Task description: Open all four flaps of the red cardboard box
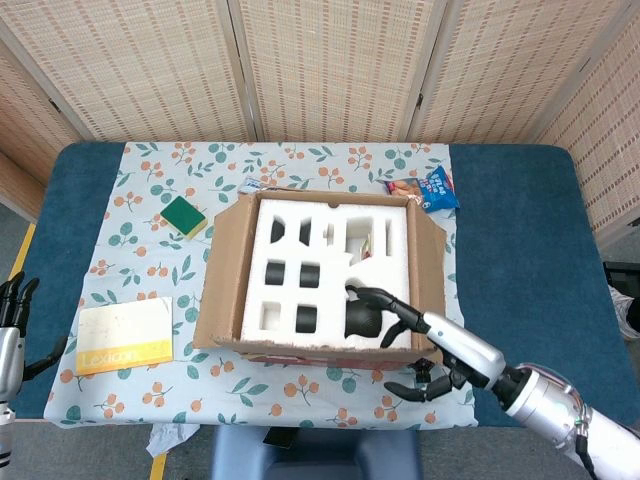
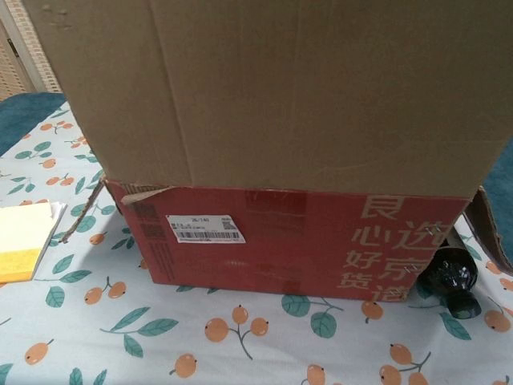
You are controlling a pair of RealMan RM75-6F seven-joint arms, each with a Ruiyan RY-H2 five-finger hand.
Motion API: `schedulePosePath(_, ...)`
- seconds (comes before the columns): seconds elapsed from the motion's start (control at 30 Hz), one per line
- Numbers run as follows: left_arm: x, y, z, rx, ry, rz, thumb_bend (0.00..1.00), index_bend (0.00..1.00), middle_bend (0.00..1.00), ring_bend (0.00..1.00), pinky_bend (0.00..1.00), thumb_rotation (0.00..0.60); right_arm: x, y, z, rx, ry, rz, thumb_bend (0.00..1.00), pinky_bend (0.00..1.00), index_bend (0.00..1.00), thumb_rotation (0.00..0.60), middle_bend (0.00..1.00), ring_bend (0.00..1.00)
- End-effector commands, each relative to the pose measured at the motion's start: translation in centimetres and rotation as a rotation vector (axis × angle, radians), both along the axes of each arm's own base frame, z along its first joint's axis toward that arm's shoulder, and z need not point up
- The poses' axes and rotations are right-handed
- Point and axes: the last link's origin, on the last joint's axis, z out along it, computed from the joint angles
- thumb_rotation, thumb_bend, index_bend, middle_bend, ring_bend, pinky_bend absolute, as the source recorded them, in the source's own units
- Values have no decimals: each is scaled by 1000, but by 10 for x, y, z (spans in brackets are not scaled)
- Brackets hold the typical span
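red cardboard box [image 2: 288,241] sitting mid-table on the floral tablecloth [image 1: 150,270], near flap [image 2: 272,88] standing upright | white foam insert [image 1: 320,275] showing inside | right hand [image 1: 415,345] reaching over the near edge, fingers spread, gripping nothing | left hand [image 1: 12,320] hanging at the table's left edge, fingers apart

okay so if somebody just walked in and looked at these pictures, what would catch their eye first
Probably the red cardboard box at the table's centre, its top open on white foam packing full of dark cut-outs. Next, the right hand, fingers spread over the box's near right corner. In the chest view, the near flap stands up and fills most of the frame.
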Motion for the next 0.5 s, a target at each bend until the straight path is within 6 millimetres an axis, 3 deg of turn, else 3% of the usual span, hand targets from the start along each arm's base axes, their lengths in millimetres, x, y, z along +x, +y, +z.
schedulePosePath(0.03, 1, -2, 0, -3, -2, -8, 347, 0, 0, 0, 1, 600, -9, 23, -11, 38, 54, 9, 367, 340, 0, 600, 0, 77)
schedulePosePath(0.27, 6, -6, 0, -1, 2, -35, 347, 0, 0, 0, 1, 600, -21, 42, -17, 4, 90, 49, 366, 343, 0, 600, 0, 76)
schedulePosePath(0.5, 6, -5, -3, -10, 13, -31, 347, 0, 0, 0, 1, 600, -49, 19, -6, -331, 253, 87, 366, 243, 0, 600, 0, 63)
